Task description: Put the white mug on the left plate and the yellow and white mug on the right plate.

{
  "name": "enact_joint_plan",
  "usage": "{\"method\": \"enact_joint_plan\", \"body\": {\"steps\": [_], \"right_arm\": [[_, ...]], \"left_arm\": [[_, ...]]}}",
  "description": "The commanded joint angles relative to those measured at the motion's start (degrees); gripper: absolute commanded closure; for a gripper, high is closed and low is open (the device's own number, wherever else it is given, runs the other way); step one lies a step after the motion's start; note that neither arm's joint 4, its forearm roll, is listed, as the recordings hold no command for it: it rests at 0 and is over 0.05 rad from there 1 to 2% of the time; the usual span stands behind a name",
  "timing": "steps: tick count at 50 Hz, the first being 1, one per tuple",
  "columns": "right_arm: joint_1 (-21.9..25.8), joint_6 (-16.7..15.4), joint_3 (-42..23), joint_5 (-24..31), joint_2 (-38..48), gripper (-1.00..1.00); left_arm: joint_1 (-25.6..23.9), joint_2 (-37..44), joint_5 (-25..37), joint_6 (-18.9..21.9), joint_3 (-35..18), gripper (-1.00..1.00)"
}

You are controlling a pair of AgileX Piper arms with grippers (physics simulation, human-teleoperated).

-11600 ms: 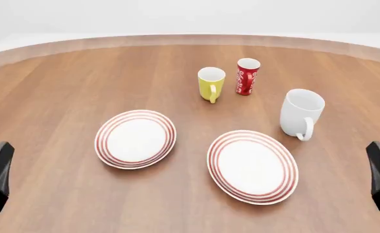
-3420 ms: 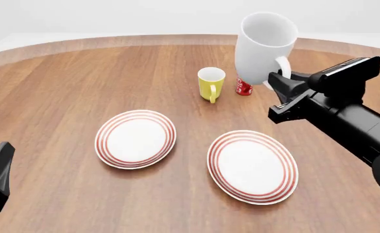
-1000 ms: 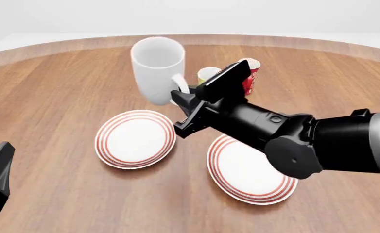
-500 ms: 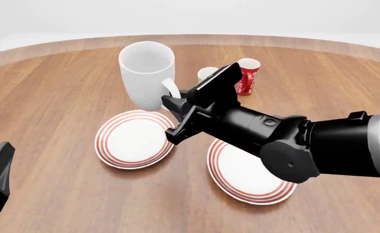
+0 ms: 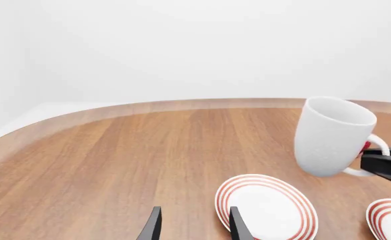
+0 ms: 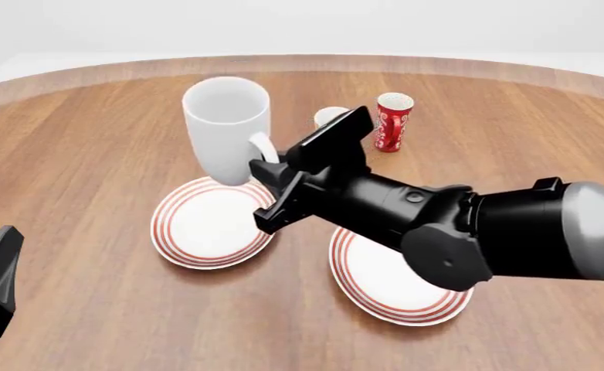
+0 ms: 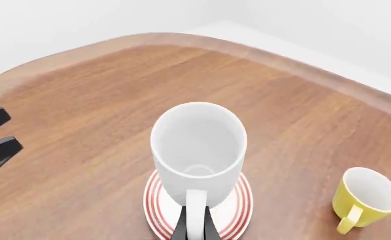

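Right gripper (image 7: 194, 227): we record it clamped on the loop handle of the white mug (image 6: 225, 129), which hangs upright in the air over the left plate (image 6: 215, 222), not touching it. Left gripper (image 5: 192, 230): fingers parted, nothing between them, low at the near left edge of the table (image 6: 96, 139). Right arm (image 6: 456, 236): crosses above the right plate (image 6: 397, 272), hiding much of it, and partly screens the yellow and white mug (image 7: 367, 198) in the front view. Red cup (image 6: 391, 122): beside the yellow mug, white lettering we cannot read.
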Motion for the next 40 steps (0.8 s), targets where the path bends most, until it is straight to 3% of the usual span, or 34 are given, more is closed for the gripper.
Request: {"method": "enact_joint_plan", "body": {"steps": [1, 40], "right_arm": [[-0.1, 1.3, -1.1, 0.4, 1.4, 1.00], [2.2, 3.9, -5.0, 2.9, 5.8, 1.00]], "left_arm": [[0.0, 0.0, 0.0, 0.0, 0.0, -1.00], [0.0, 0.0, 0.0, 0.0, 0.0, -1.00]]}}
